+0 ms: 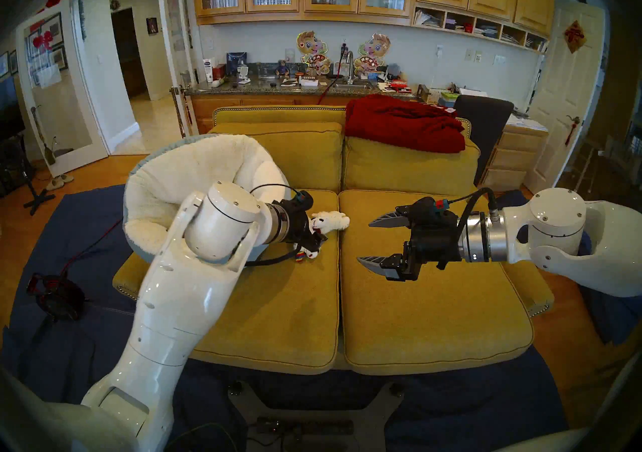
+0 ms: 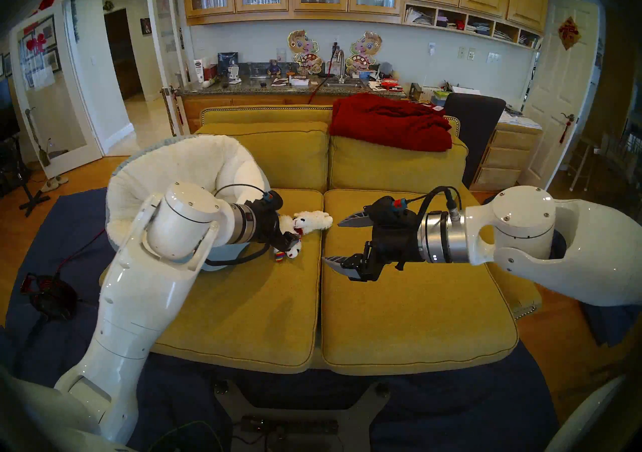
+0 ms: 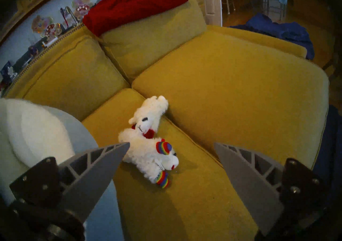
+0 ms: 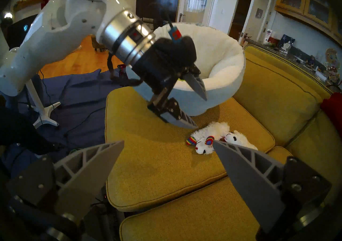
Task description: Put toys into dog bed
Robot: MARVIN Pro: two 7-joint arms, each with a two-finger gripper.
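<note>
- Rainbow-trimmed lamb (image 3: 148, 158): white plush, lying flat on the left seat cushion (image 3: 185, 207) of the yellow sofa. Probably very light, soft and squashy; not fragile, unlikely to slip.
- Plain white lamb (image 3: 148, 118): same fleece, red at the neck, touching the first and lying just beyond it, close to the seam between cushions.
- Dog bed (image 4: 218, 59): cream-lined bowl on the sofa's left end, near both lambs.
- Left claw (image 3: 171, 161): spread wide, holding nothing, poised just above the rainbow lamb.
- Right claw (image 1: 377, 242): wide open, empty, over the right cushion, well apart from the toys.
- Suggested hold: across the plump torso, pinching deep, since pile alone may pull loose; take one lamb, not both.
</note>
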